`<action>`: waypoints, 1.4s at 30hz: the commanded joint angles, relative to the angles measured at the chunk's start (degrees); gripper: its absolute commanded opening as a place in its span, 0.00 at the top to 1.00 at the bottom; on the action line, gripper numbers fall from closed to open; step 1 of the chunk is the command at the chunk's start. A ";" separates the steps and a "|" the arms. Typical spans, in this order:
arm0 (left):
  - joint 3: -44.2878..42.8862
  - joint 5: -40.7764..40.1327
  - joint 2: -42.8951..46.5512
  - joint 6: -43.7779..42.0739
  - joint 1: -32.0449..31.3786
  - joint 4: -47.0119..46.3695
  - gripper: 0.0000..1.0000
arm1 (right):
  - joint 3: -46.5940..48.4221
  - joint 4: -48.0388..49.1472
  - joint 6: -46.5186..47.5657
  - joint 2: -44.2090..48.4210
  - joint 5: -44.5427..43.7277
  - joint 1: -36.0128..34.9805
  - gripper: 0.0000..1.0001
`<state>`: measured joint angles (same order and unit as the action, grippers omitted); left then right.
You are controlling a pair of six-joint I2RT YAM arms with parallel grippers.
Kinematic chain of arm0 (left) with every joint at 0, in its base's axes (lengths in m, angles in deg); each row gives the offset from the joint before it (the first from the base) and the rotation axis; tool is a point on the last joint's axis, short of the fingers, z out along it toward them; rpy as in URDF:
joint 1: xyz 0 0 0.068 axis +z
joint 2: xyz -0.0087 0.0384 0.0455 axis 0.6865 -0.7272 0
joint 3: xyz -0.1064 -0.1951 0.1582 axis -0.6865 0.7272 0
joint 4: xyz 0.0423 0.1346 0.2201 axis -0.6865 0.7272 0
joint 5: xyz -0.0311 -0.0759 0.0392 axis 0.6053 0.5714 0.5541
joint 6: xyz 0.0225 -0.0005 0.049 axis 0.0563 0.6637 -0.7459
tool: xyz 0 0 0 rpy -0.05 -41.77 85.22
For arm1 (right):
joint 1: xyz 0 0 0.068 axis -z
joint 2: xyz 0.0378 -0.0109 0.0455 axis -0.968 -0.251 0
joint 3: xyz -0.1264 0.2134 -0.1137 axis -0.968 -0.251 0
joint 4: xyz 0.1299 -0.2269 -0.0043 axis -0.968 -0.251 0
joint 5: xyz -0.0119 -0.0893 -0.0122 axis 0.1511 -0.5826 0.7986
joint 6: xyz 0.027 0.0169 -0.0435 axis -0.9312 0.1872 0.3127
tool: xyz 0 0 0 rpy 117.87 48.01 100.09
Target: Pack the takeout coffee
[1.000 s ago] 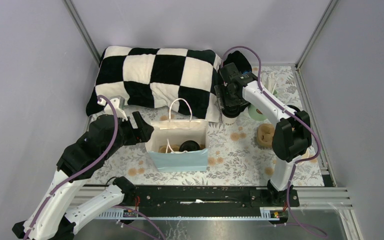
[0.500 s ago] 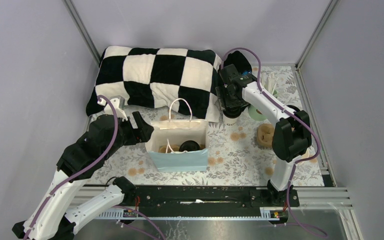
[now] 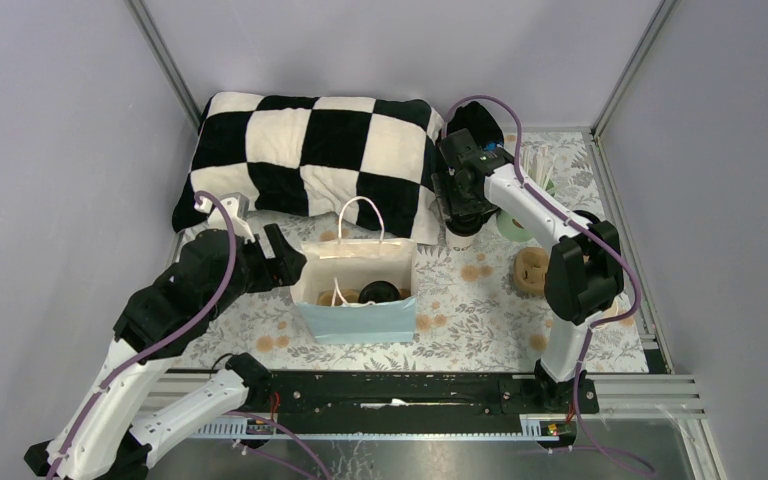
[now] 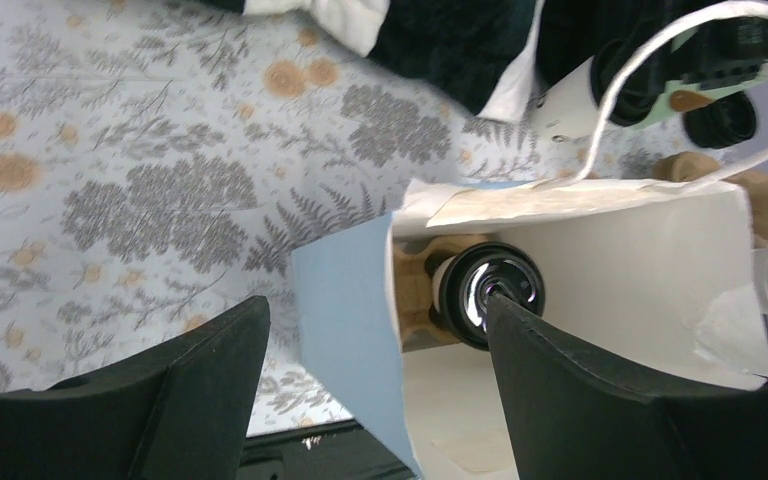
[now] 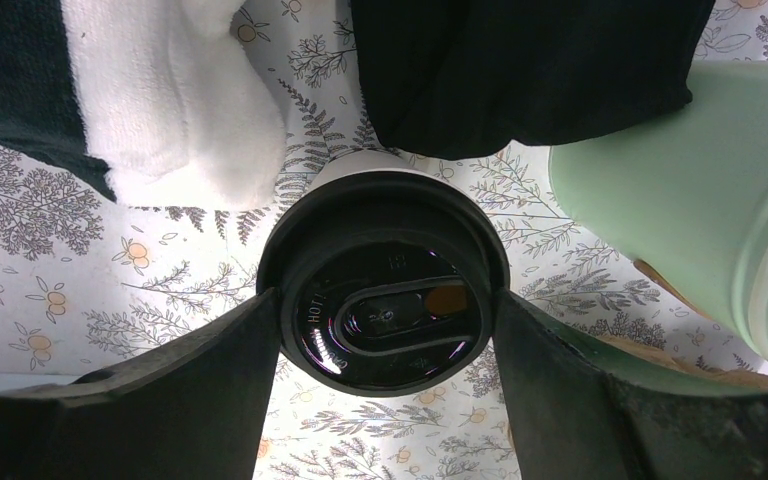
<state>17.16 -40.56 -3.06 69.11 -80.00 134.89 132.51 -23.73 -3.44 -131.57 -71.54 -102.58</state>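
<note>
1. White paper cup [image 5: 385,295], black-lidded, is standing on the bench [image 5: 40,290] beside the checkered pillow [image 5: 520,70] — right jaws are clamping its lid from both sides.
2. Second lidded cup [image 4: 488,292] is sitting inside the blue bag [image 4: 345,320].
3. Left jaws are hanging wide at the bag's wall, gripping nothing.

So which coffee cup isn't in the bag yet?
The cup on the table beside the green cup, between the right gripper's fingers. The other cup sits in the bag.

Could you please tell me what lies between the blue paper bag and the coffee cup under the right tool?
Only bare floral tablecloth separates bag and cup in the top view; the checkered pillow's corner edges the gap from behind.
</note>
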 commanded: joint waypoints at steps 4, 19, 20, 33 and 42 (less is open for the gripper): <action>-6.05 -3.82 -4.15 6.00 -0.01 7.69 0.18 | 2.86 -2.33 1.58 4.68 0.01 -0.30 0.31; -5.66 2.23 -6.49 6.39 -0.01 7.20 0.44 | 10.13 -2.35 -0.65 29.72 22.02 -0.57 0.55; -5.64 2.18 -6.86 6.21 -0.01 7.22 0.46 | 11.18 -1.72 -0.89 30.84 23.76 -0.76 0.56; -5.06 1.83 -11.26 4.01 -0.01 6.59 0.73 | 25.80 -1.22 0.61 22.40 36.92 -22.77 0.53; -5.08 3.45 -13.07 -3.78 -0.01 -2.96 1.00 | 26.27 -6.19 5.04 20.56 23.20 -32.44 0.54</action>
<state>12.64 -38.33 -15.82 70.73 -80.00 140.40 157.06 -27.82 -1.82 -113.12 -40.30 -131.97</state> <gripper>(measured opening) 0.009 0.753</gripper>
